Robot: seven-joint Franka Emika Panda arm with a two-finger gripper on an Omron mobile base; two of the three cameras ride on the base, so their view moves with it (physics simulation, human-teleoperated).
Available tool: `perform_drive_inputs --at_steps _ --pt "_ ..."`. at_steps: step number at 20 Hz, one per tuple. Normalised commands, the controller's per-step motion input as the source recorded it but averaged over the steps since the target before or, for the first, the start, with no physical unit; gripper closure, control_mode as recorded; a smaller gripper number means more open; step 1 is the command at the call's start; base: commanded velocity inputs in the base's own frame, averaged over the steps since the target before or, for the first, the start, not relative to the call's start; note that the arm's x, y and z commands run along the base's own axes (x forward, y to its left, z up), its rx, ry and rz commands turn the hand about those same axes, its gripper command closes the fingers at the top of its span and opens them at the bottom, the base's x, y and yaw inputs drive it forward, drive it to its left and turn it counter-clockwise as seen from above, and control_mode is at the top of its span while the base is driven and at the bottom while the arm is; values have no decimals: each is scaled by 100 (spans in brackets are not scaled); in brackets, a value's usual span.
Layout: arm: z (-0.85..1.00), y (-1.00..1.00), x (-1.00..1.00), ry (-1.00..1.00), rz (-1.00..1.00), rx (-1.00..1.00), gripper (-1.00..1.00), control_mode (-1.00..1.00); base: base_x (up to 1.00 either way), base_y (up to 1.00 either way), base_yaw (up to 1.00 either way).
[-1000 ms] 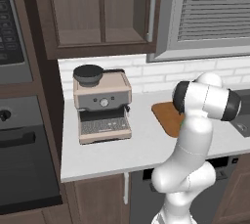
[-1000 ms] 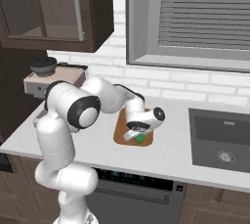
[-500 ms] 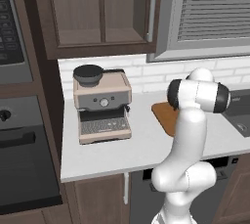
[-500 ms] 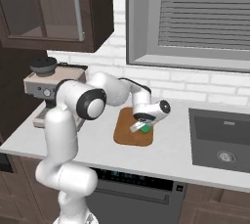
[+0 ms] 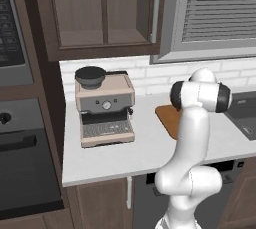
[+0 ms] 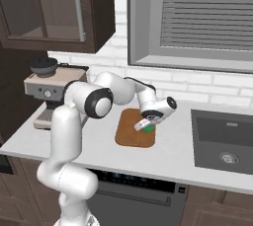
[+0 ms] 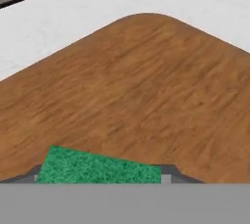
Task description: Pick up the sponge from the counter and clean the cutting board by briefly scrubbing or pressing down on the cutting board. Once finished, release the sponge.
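The pickup is done: the sponge (image 6: 148,127) is off the tabletop (image 6: 74,143) and sits between the jaws, which are closed on it. In the right base view the gripper (image 6: 144,125) hangs at the right-hand edge of the board (image 6: 129,132), mid-frame, with the green pad just over the wood. In the hand view the sponge (image 7: 97,167) fills the lower left, with board (image 7: 146,86) grain spread across the middle and pale tabletop (image 7: 97,3) beyond its rounded corner at the top. I cannot tell whether the sponge is pressing on the board or held a touch above it. Scrubbing looks under way or about to start; letting go is still left.

Compared with a second ago, the gripper has moved from the near part of the board toward its far right edge, and the arm's elbow has swung with it. The coffee machine (image 5: 104,108) at left has not moved.
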Motion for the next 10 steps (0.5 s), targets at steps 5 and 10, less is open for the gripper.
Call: perform_drive_inputs --at_steps 5,10 --pt "49 39 -46 -9 4 0 100 -100 0 0 0" --pt "38 89 -62 -4 6 0 100 -100 0 0 0"
